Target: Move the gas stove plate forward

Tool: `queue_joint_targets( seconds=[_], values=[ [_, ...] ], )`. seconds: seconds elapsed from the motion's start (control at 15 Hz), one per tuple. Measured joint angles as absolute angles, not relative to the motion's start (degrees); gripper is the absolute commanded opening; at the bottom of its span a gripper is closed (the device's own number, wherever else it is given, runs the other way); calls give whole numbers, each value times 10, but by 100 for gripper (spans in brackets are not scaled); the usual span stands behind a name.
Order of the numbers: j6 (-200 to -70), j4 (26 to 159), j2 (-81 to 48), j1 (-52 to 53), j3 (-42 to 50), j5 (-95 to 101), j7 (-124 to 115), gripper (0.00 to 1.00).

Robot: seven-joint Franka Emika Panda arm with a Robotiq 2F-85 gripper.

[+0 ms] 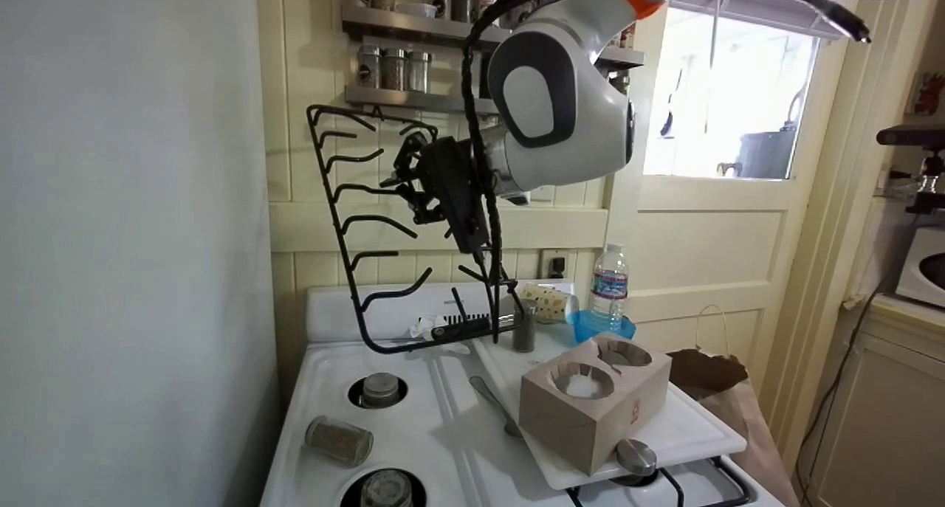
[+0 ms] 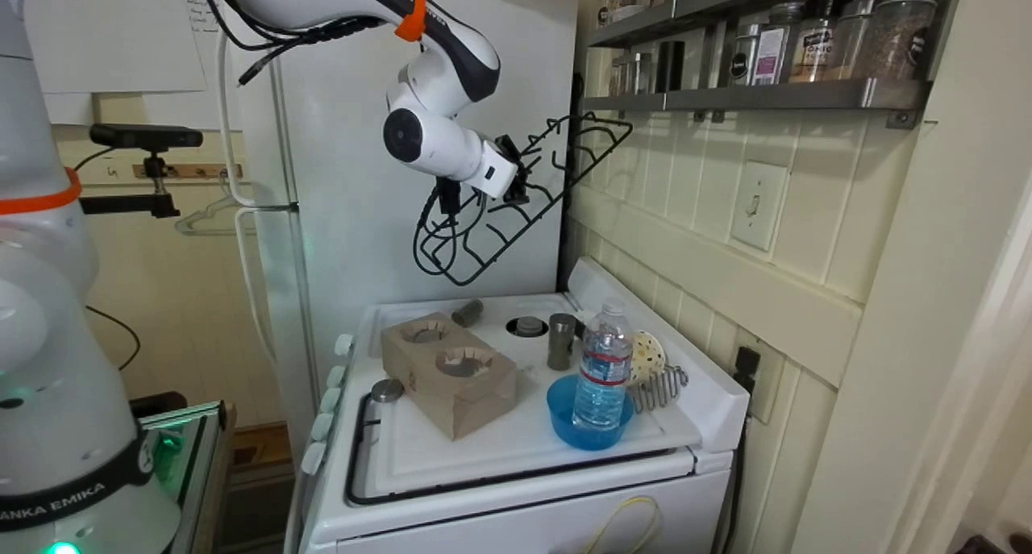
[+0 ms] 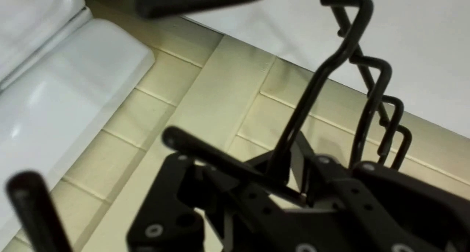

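The gas stove plate, a black grate (image 1: pixel 365 217) with inward prongs, hangs steeply tilted in the air above the white stove (image 1: pixel 461 448). It also shows in an exterior view (image 2: pixel 536 215) in front of the white fridge, and its bars cross the wrist view (image 3: pixel 317 79). My gripper (image 1: pixel 404 178) is at the grate's upper middle; it also shows in an exterior view (image 2: pixel 520 171). In the wrist view, my fingers (image 3: pixel 281 167) are shut around a black bar of the grate. The exact contact is dark and partly hidden.
A grey-brown block with two round holes (image 1: pixel 572 418) stands on a white board. A bottle (image 1: pixel 609 289) stands in a blue bowl (image 1: pixel 587 328). A jar (image 1: pixel 339 440) lies near the burners. Spice shelves (image 1: pixel 424 97) and the fridge wall (image 1: pixel 133 234) are close to the grate.
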State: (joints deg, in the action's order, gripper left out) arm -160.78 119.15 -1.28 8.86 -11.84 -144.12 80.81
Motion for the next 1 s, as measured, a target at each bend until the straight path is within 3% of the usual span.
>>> queue_joint_targets(
  seconds=[0.53,1.0],
  values=[
    [-1674,1115,-87,113,-107,-1440,807,2],
    [-1731,1005,-166,229,42,-1438,815,2]
  ],
)
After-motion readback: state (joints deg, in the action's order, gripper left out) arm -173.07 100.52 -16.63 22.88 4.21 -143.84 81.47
